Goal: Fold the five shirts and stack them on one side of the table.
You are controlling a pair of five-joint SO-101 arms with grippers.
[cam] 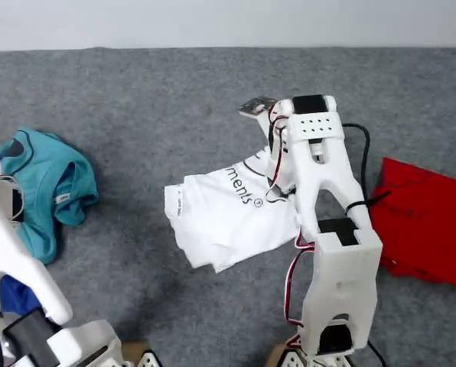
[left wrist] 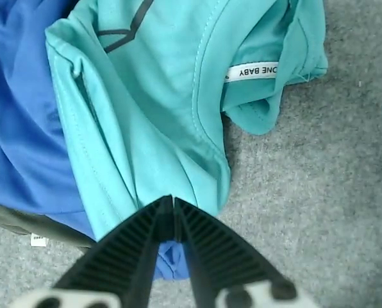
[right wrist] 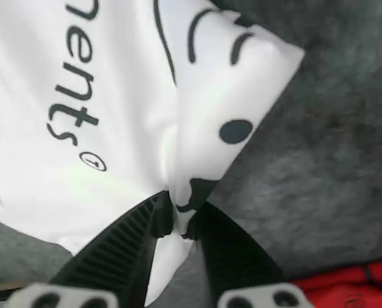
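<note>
The right arm (cam: 339,252) stretches from the near edge towards the middle of the grey surface (cam: 136,92), its wrist bent down. The right pincer (right wrist: 178,215) is clenched on a bunched fold of the white shirt (cam: 228,214). That shirt lies crumpled mid-surface, and the arm covers its right side in the high view. The left arm (cam: 14,260) rises at the near left corner, cut off by the frame. The left pincer (left wrist: 173,204) is clenched, with its tips meeting at the hem of the teal shirt (cam: 48,183); I cannot tell whether any cloth is caught between them. The teal shirt sits heaped by the left edge on a blue shirt (left wrist: 18,128), which is largely hidden beneath it. A dark cloth (left wrist: 24,223) peeks from under both, too little to make out. A red shirt (cam: 427,222) lies flat by the right edge.
</note>
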